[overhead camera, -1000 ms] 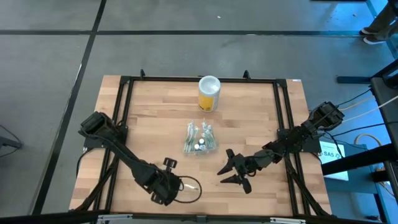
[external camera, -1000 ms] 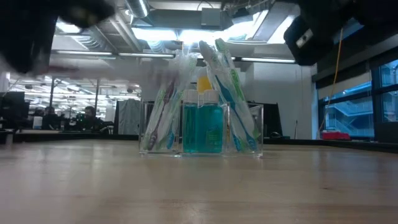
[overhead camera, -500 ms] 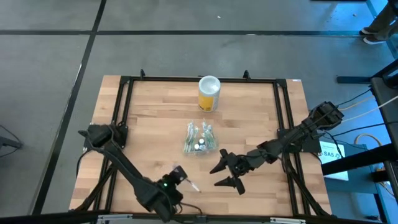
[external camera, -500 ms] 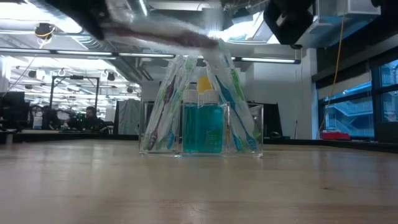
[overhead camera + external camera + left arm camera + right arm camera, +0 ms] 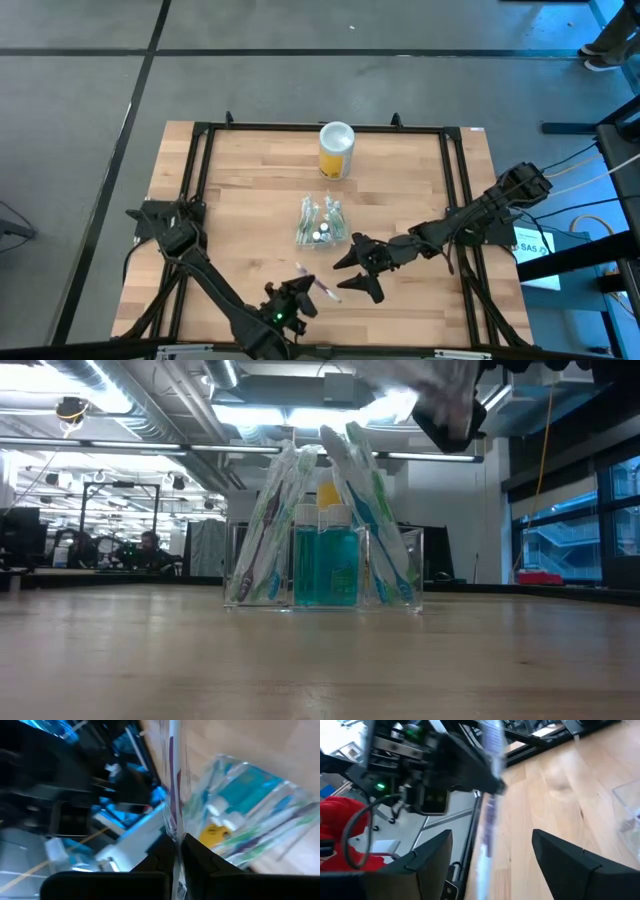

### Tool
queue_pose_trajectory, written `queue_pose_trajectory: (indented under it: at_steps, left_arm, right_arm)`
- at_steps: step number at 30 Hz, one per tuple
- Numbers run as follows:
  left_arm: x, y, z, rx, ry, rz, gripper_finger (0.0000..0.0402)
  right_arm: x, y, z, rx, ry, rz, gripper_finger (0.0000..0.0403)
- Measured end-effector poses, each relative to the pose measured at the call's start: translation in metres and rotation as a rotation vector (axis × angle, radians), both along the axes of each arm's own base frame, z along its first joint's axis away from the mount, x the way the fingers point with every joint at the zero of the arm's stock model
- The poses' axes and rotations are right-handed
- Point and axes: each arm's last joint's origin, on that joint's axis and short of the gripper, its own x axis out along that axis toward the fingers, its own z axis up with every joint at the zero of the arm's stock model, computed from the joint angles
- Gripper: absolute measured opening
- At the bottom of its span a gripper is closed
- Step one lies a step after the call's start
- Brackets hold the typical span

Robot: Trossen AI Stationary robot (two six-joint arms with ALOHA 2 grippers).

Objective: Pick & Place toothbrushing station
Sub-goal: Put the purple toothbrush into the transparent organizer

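The toothbrushing station, a clear container with wrapped toothbrushes and teal bottles, stands on its base at the table's middle; it also shows in the low view. My left gripper is near the table's front edge, shut on a single wrapped toothbrush. My right gripper is open and empty just right of that toothbrush, in front of the station. In the right wrist view the toothbrush shows between my open right fingers but farther off. My left gripper pinches the wrapped toothbrush between its two fingers, on the clear wrapper near one end. The toothbrush runs on sideways from the fingertips, toward my right gripper. It looks lifted clear of the table.
A yellow canister with a white lid stands behind the station near the table's far edge. A black frame runs along the table's sides. Bare wood lies left of the station and at the front right.
My left gripper has swung toward the table's right along the front edge and turned, carrying the wrapped toothbrush toward my right gripper. My right gripper has moved toward the table's left, closer to the toothbrush, and stays open. The station has not moved.
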Motion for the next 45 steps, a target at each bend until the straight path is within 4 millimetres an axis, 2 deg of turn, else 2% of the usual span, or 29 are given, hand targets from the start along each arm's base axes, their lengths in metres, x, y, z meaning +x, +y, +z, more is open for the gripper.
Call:
queue_pose_trajectory:
  at_steps: [8, 19, 45]
  left_arm:
    - [0.009, -0.003, 0.004, 0.091, 0.041, -0.053, 0.0012]
    - [0.031, 0.014, 0.006, 0.211, 0.075, -0.030, 0.0012]
    - [0.057, 0.031, 0.009, 0.196, 0.039, 0.016, 0.0013]
  right_arm:
    - [0.002, -0.003, 0.000, 0.003, 0.007, -0.013, 0.0277]
    - [0.001, -0.003, 0.000, 0.009, 0.009, -0.002, 0.0290]
    - [0.001, -0.003, -0.001, -0.040, -0.004, 0.006, 0.0201]
